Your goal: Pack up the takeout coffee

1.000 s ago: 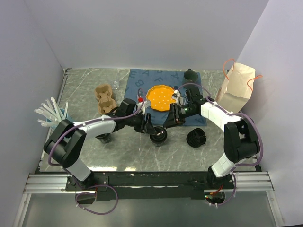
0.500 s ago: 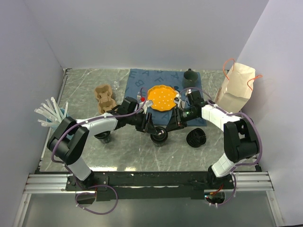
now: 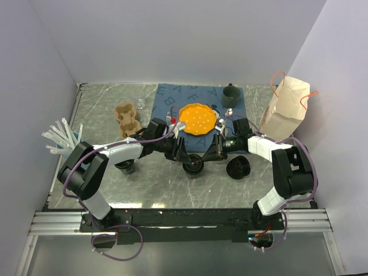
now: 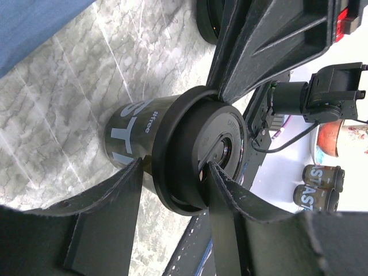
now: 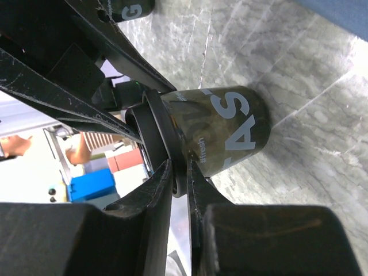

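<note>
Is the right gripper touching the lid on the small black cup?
Touching. The right wrist view shows the right gripper pinching the rim of the lid, a finger pressed on each side, no gap.

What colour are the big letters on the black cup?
The letters on the cup are white; the right wrist view shows them best.

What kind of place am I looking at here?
Probably a robot test booth staged as a coffee counter: plain white walls around a marble-look table, with a paper bag, a cardboard cup carrier and a cup of straws.
</note>
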`<state>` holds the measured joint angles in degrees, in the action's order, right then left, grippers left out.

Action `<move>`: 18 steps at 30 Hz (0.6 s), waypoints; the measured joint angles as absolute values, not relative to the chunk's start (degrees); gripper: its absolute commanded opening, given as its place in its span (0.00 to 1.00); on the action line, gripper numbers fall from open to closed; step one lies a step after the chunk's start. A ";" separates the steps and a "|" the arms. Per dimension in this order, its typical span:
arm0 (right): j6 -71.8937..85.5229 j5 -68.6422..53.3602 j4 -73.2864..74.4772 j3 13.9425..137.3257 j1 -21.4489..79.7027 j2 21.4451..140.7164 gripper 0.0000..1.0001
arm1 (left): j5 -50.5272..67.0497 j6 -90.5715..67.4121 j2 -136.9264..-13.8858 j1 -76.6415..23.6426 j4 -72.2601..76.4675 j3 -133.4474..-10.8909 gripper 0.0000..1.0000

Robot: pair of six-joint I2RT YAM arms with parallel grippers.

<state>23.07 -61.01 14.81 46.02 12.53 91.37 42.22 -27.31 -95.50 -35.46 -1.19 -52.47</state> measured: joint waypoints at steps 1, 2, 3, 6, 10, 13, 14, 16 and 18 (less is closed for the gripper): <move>23.57 -61.19 14.06 45.34 12.40 91.15 0.17 | 42.22 -27.31 -95.55 -35.46 -0.93 -52.36 0.49; 24.14 -61.21 13.34 44.73 12.23 90.91 0.17 | 42.24 -27.35 -95.66 -35.48 -0.75 -52.34 0.49; 24.73 -61.17 12.58 43.97 12.10 90.63 0.17 | 42.24 -27.51 -95.85 -35.48 -0.60 -52.21 0.49; 26.52 -61.19 11.97 43.00 11.90 90.48 0.17 | 42.22 -27.94 -95.98 -35.48 0.03 -51.96 0.49; 28.12 -60.64 12.29 42.96 11.86 90.11 0.22 | 42.22 -28.32 -95.98 -35.48 0.62 -51.72 0.49; 28.25 -59.09 14.33 43.18 12.10 88.55 0.28 | 42.26 -28.25 -96.12 -35.51 0.78 -51.88 0.49; 28.21 -58.26 15.38 43.33 12.25 87.88 0.33 | 42.28 -28.21 -96.20 -35.51 0.82 -51.96 0.49; 27.99 -56.45 17.87 44.16 12.47 86.94 0.36 | 42.30 -28.12 -96.29 -35.51 0.75 -52.27 0.49; 27.62 -54.98 20.43 45.06 12.56 86.08 0.39 | 42.30 -28.03 -96.40 -35.48 0.54 -52.58 0.49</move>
